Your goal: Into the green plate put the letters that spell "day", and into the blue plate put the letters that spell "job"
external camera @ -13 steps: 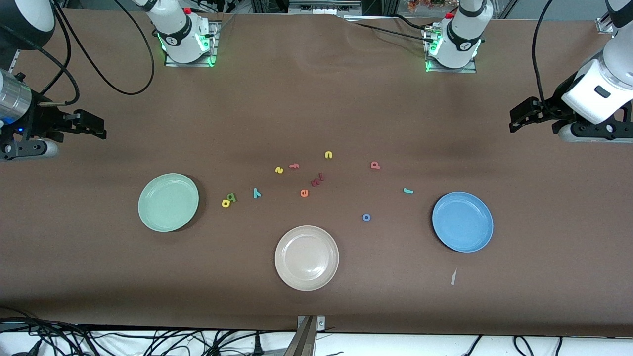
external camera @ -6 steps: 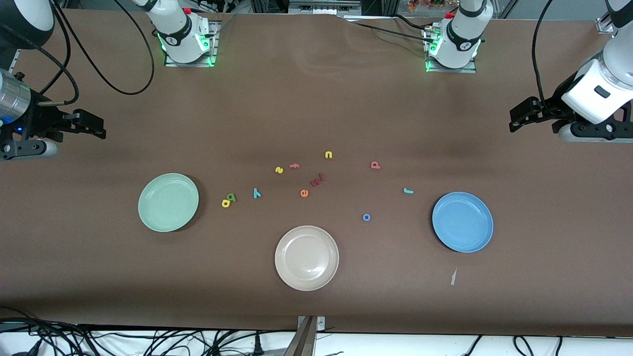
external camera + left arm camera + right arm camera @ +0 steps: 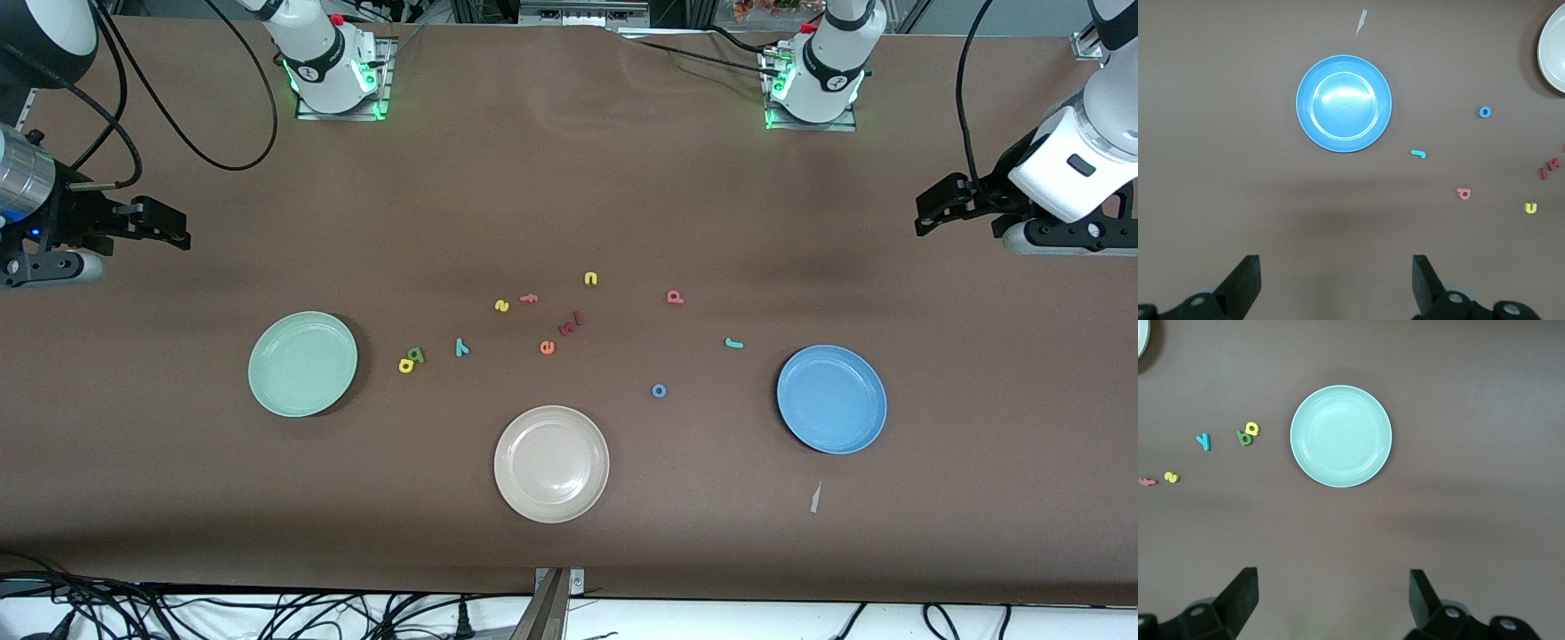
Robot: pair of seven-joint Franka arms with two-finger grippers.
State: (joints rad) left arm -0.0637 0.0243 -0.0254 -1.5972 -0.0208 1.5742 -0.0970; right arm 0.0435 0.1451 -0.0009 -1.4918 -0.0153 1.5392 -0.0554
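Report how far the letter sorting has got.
Done: nothing; the green plate and blue plate hold no letters. In hand: nothing; the left gripper and right gripper hang open at the table's ends. Left: the yellow, dark green and teal y letters; the salmon letter, teal j and blue o.

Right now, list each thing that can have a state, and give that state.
green plate: empty
blue plate: empty
beige plate: empty
"day" letters: on the table, beside the green plate
"job" letters: on the table
left tool: open, holding nothing
right tool: open, holding nothing
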